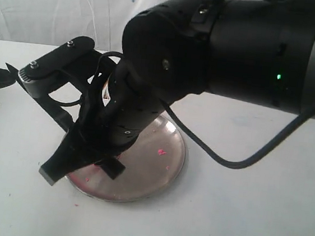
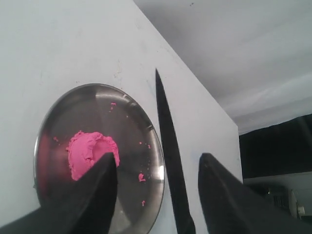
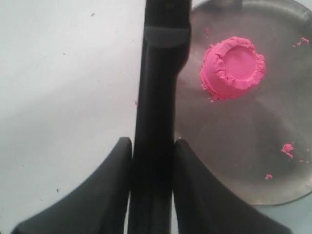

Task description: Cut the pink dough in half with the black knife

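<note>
The pink dough [image 3: 233, 68] is one ridged, cup-shaped lump on the round steel plate [image 3: 234, 146]. My right gripper [image 3: 152, 142] is shut on the black knife [image 3: 158, 97], whose thick handle fills the gap between the fingers and runs along the plate's rim beside the dough. In the left wrist view my left gripper [image 2: 157, 156] stands open, with the black knife [image 2: 168, 141] passing between its fingers and touching neither. There the pink dough [image 2: 85, 153] is partly hidden behind one finger. In the exterior view the arms hide the dough.
The plate [image 1: 163, 169] sits on a white table, and the bulky right arm [image 1: 255, 44] and its cable [image 1: 237, 160] hang over it. Small pink crumbs [image 1: 161, 151] lie on the plate. The table's far edge [image 2: 195, 83] shows in the left wrist view.
</note>
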`<state>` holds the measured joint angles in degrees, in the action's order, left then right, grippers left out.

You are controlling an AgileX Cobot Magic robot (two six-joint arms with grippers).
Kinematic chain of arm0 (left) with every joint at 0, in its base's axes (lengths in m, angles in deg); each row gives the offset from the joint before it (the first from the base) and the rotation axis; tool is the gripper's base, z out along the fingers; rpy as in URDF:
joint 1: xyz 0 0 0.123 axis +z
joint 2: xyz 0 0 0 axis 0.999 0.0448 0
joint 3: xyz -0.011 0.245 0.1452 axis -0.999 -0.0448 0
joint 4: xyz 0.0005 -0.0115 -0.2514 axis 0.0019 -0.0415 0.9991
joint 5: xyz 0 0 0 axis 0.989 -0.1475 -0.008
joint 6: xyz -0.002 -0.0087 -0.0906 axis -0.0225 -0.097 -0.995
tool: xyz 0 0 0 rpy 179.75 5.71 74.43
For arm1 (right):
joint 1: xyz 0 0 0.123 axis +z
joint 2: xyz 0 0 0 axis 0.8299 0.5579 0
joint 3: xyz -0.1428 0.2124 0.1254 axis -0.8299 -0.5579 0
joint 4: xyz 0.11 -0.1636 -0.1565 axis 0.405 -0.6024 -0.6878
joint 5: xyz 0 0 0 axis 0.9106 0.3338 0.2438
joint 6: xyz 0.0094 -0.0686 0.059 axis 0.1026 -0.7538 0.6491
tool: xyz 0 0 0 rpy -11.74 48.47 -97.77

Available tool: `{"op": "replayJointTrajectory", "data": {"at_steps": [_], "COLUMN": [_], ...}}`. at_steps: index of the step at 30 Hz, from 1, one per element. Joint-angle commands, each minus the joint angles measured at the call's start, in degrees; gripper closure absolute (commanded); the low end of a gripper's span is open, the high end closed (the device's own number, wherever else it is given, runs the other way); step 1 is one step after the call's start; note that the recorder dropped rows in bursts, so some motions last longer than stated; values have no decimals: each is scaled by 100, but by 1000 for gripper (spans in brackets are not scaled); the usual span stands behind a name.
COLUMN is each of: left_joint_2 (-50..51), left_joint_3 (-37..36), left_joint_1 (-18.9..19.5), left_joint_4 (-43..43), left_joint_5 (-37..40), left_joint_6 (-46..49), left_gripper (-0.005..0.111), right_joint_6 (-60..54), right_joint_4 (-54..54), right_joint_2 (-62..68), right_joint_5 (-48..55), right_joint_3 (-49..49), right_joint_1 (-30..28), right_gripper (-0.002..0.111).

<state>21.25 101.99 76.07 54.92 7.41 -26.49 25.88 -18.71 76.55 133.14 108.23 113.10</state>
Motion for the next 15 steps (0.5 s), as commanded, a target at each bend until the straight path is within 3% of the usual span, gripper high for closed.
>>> {"op": "replayJointTrajectory", "data": {"at_steps": [1,7,11,15], "left_joint_2": [1,1,1,-10], "left_joint_3": [31,-180,-465,-561], "left_joint_1": [-38,-38,-38,-38], "left_joint_4": [19,-56,-45,-244], "left_joint_5": [-201,-421,-537,-516], "left_joint_6": [-4,-4,-33,-177], "left_gripper": [52,52,67,67], "right_joint_6": [-174,-360,-398,-598], "right_joint_4": [759,1250,1306,1522], "right_joint_2": [-18,-18,-3,5], "right_joint_5": [-289,-367,-431,-418], "right_joint_3": [-24,-79,-159,-159], "right_joint_1": [-7,-7,-7,-7], "right_gripper": [108,108,108,108]}}
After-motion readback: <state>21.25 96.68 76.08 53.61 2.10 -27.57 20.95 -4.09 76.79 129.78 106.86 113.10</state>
